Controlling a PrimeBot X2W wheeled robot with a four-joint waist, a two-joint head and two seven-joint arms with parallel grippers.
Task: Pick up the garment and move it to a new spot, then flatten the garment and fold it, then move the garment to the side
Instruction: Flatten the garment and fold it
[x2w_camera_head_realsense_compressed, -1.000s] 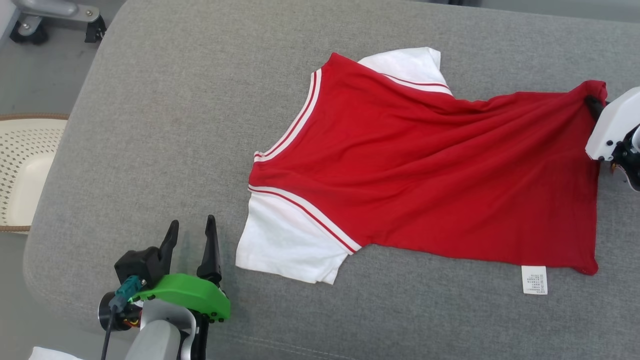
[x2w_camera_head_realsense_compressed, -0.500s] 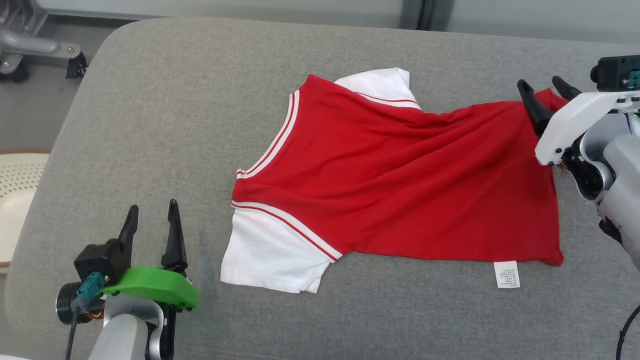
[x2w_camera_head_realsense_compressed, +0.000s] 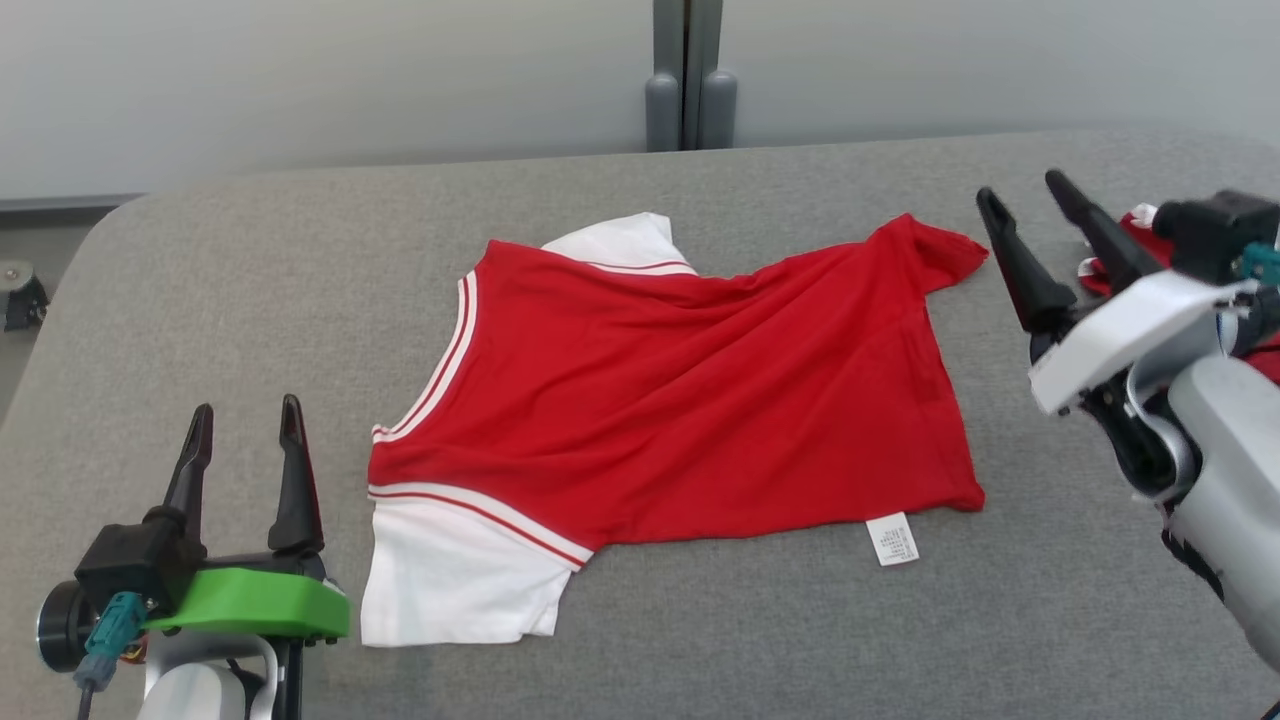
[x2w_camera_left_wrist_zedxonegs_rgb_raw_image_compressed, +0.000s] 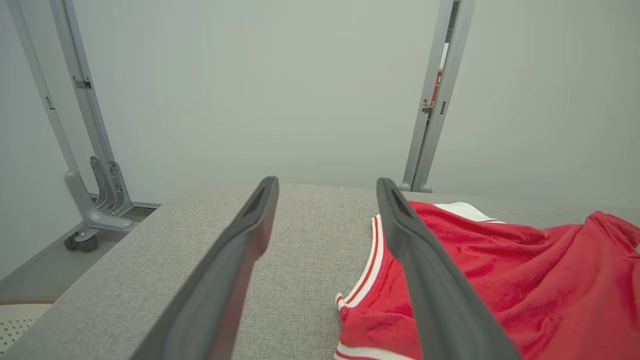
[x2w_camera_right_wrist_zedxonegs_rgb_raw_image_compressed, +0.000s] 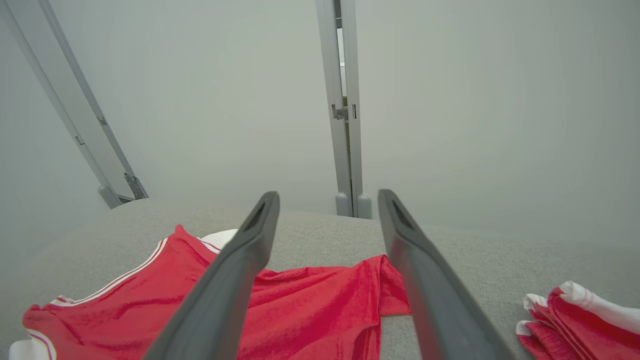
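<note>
The garment (x2w_camera_head_realsense_compressed: 680, 400) is a red shirt with white sleeves and red-and-white trim, lying spread but wrinkled on the grey padded table (x2w_camera_head_realsense_compressed: 250, 300), neck to the left, hem to the right. A white label pokes out at its near hem. My right gripper (x2w_camera_head_realsense_compressed: 1020, 195) hovers open just right of the hem's far corner, holding nothing; in the right wrist view that gripper (x2w_camera_right_wrist_zedxonegs_rgb_raw_image_compressed: 327, 200) frames the garment (x2w_camera_right_wrist_zedxonegs_rgb_raw_image_compressed: 310, 305). My left gripper (x2w_camera_head_realsense_compressed: 245, 420) stands open at the lower left, beside the near white sleeve, apart from it. In the left wrist view the garment (x2w_camera_left_wrist_zedxonegs_rgb_raw_image_compressed: 525, 280) lies right of the gripper (x2w_camera_left_wrist_zedxonegs_rgb_raw_image_compressed: 325, 187).
A second bundle of red-and-white cloth (x2w_camera_right_wrist_zedxonegs_rgb_raw_image_compressed: 575, 315) lies on the table at the far right, partly behind my right arm (x2w_camera_head_realsense_compressed: 1215, 470). A grey wall with metal posts (x2w_camera_head_realsense_compressed: 690, 90) stands beyond the table's far edge. Bare table surface lies left of the shirt.
My right gripper opened and let go of the hem's far corner, then drew back to the right. The cloth stayed wrinkled. The camera tilted up, so the wall now shows.
</note>
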